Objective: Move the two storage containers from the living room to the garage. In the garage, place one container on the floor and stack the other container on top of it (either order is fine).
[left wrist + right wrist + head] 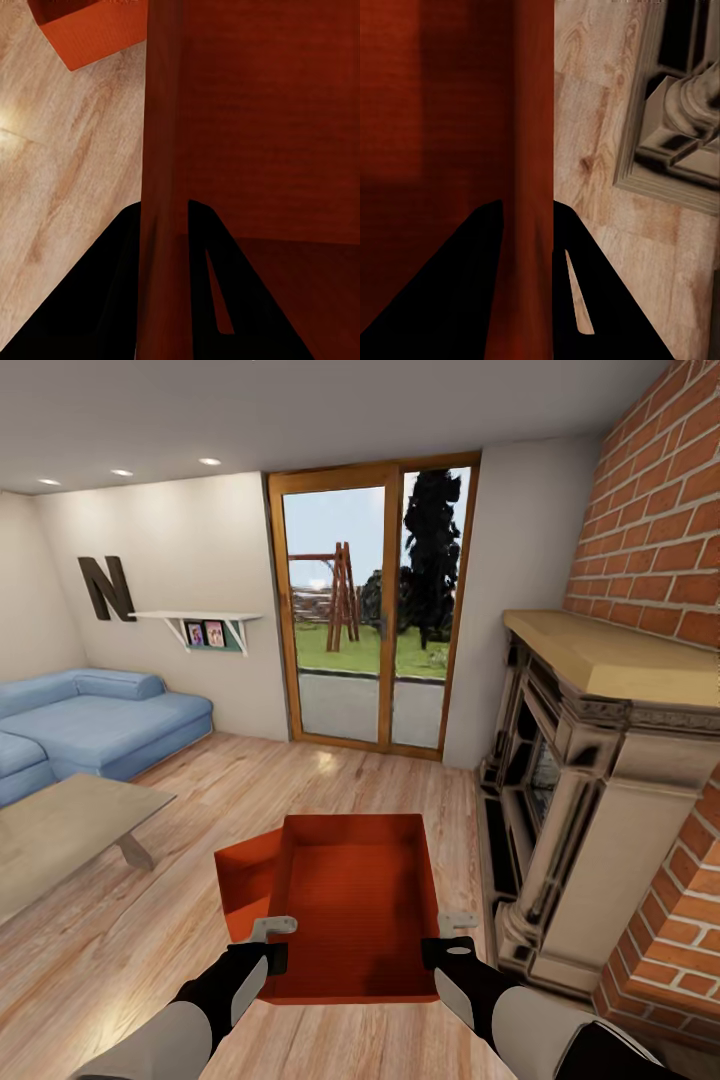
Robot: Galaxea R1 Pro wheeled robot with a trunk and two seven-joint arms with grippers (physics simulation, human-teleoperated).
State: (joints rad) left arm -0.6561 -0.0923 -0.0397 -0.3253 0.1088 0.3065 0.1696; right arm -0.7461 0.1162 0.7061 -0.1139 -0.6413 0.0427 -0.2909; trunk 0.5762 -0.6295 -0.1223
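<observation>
Evidently the carry had begun in the living room: the left gripper (272, 938) and right gripper (452, 932) each pinched a side wall of the upper storage container (355, 905), lifted above the second container (243, 880) on the plank floor (120, 950); its long axis pointed toward the glass doors (372, 610), and next came turning for the garage

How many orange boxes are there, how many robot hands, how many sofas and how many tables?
Orange boxes: 2, the held box and the other box behind it on its left
Robot hands: 2, left gripper and right gripper
Blue sofa: 1
Wooden table: 1
Total: 6
</observation>
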